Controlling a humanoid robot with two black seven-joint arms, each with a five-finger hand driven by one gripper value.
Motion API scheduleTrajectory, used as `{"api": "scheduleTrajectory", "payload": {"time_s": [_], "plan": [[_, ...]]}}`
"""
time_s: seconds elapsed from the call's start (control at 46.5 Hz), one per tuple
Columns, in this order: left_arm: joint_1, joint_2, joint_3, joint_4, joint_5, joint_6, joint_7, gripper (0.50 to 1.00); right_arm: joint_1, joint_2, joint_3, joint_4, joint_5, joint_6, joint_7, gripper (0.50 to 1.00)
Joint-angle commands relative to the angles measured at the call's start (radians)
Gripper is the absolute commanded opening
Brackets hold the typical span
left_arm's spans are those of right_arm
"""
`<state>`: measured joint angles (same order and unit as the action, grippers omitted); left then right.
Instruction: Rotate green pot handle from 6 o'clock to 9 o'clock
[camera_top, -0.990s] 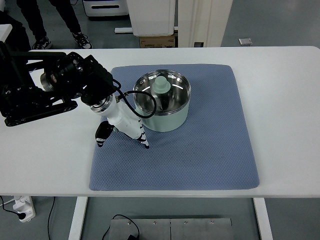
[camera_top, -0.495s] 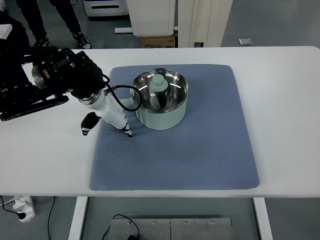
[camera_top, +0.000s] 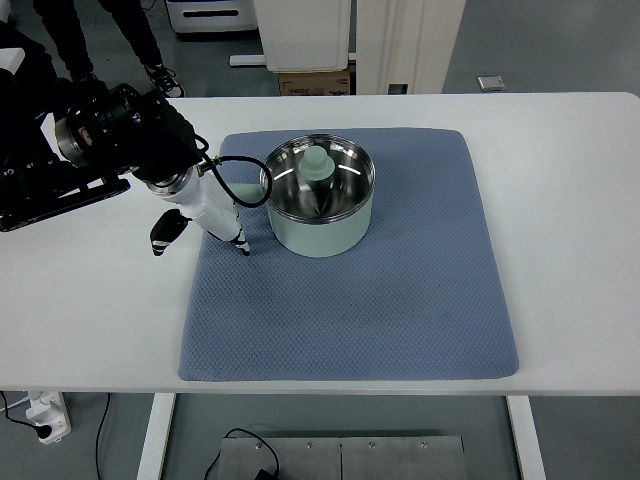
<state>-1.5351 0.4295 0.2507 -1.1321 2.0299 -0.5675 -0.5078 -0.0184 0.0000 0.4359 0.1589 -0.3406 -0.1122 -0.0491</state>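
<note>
L hand (camera_top: 205, 215) low, fingers (camera_top: 242, 246) down.

A white tabletop (camera_top: 560, 200) is covered at its middle by a blue quilted mat (camera_top: 400, 310), which is spread flat, mostly to the right of the robot hand (camera_top: 205, 218).

Hand and pot shift left

The left hand (camera_top: 205, 215) draws back up and leftward toward the mat's (camera_top: 400, 300) edge, and the green pot (camera_top: 318, 208) slides slightly left and farther away.
</note>
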Motion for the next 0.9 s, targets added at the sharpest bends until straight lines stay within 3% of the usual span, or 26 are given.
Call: {"api": "scheduleTrajectory", "payload": {"time_s": [0.0, 0.323, 0.474, 0.882], "plan": [[-0.002, 0.0, -0.001, 0.009, 0.006, 0.0, -0.001, 1.0, 0.0, 0.0, 0.0, 0.001, 0.0, 0.0, 0.0, 1.0], [0.0, -0.006, 0.002, 0.017, 0.012, 0.0, -0.003, 1.0, 0.0, 0.0, 0.0, 0.001, 0.0, 0.0, 0.0, 1.0], [0.001, 0.0, 0.001, -0.012, -0.008, 0.001, -0.049, 1.0, 0.0, 0.0, 0.0, 0.001, 0.0, 0.0, 0.0, 1.0], [-0.002, 0.051, -0.091, -0.166, -0.365, -0.003, -0.052, 1.0, 0.0, 0.0, 0.0, 0.001, 0.0, 0.0, 0.0, 1.0]]}}
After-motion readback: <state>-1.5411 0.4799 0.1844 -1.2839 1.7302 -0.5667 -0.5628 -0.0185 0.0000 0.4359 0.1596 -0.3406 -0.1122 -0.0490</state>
